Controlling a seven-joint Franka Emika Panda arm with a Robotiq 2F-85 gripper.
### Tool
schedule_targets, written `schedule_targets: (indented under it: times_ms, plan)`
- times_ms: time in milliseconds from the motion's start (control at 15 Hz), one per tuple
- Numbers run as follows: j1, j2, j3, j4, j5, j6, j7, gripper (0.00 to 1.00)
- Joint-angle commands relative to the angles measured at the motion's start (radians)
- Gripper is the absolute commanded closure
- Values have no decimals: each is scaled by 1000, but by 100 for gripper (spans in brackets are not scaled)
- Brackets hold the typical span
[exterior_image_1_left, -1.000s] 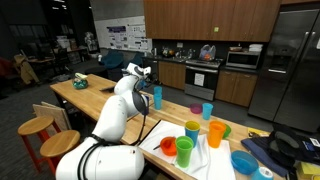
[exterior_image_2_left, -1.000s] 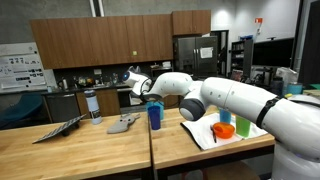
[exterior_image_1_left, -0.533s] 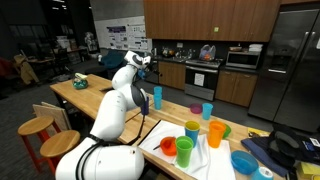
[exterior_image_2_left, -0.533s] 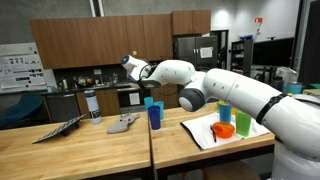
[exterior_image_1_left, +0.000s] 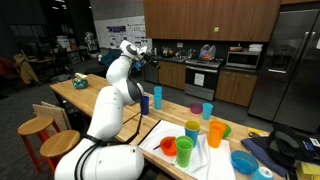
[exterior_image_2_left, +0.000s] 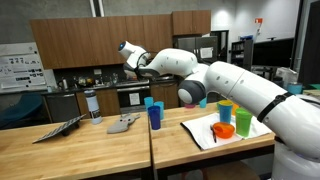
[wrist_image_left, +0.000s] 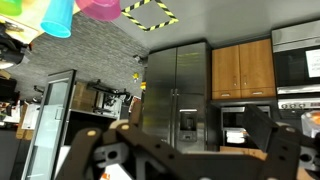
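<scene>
Dark blue cup stood on the wooden counter, well below the claw, with a light blue cup just beside it; both exterior views showed the pair. The claw hung high above them, touching nothing. In the wrist view its fingers were spread wide with nothing between them, facing a steel refrigerator. An orange cup stood farther off along the counter, also far below the claw.
</scene>
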Motion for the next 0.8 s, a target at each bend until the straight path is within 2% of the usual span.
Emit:
schedule_targets:
  times_ms: [0, 67, 333, 533, 733]
  plan:
    - [38, -30, -17, 0, -48, -98, -45, 0]
    - [17, -22, 8, 0, -33, -51, -18, 0]
    - [35, -25, 7, -5, -52, -83, -27, 0]
    - [14, -21, 38, -11, -12, -85, 52, 0]
    - [30, -17, 43, -21, -22, -101, 112, 0]
